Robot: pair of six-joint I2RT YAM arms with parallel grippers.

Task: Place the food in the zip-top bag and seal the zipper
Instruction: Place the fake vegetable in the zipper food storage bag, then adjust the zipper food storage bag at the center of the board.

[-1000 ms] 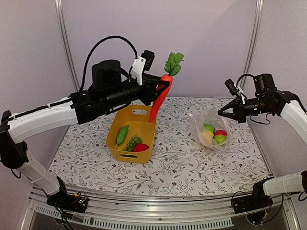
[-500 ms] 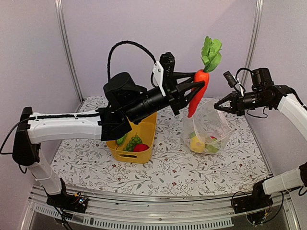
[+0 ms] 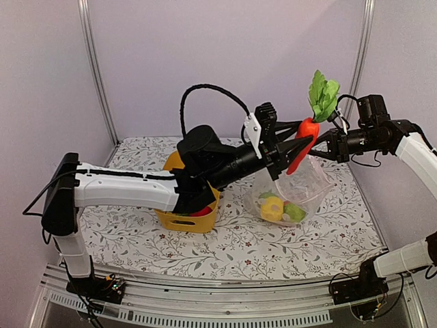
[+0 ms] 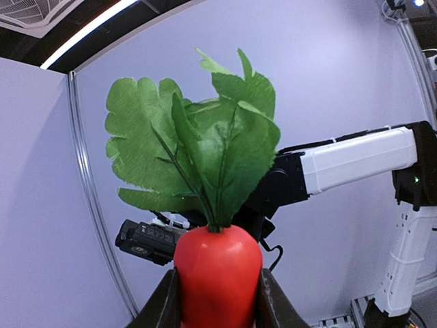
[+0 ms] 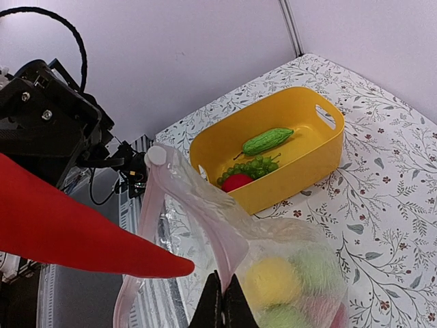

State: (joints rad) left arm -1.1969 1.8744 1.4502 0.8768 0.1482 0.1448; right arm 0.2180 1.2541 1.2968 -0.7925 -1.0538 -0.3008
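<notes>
Loading the carrot: bag part-filled, tub not yet emptied

The left gripper (image 3: 298, 139) clamps narrowly on the orange body of a toy carrot (image 3: 304, 137). In the left wrist view its two fingers press on either side just below the green leaves. The carrot hangs point-down over the mouth of the zip-top bag (image 3: 304, 184), with its tip at the opening, not yet inside.

The right gripper (image 3: 332, 145) is pinched fully closed on the bag's upper edge, holding the mouth up off the counter (image 3: 239, 246). The pink zipper (image 5: 145, 208) gapes apart in a loop, so the bag is unsealed.

A yellow piece (image 3: 273, 207) and a green piece (image 3: 295, 212) already sit at the bottom of the bag, with something reddish beside them.

The yellow tub (image 5: 300, 171) holds a bumpy green gourd (image 5: 268, 141), a bunch of green grapes (image 5: 252, 167) and a red piece (image 5: 235, 182).

Judging by this, the task is roughly half done. The carrot needs dropping in, three more items need moving, and the zipper then needs closing.
</notes>
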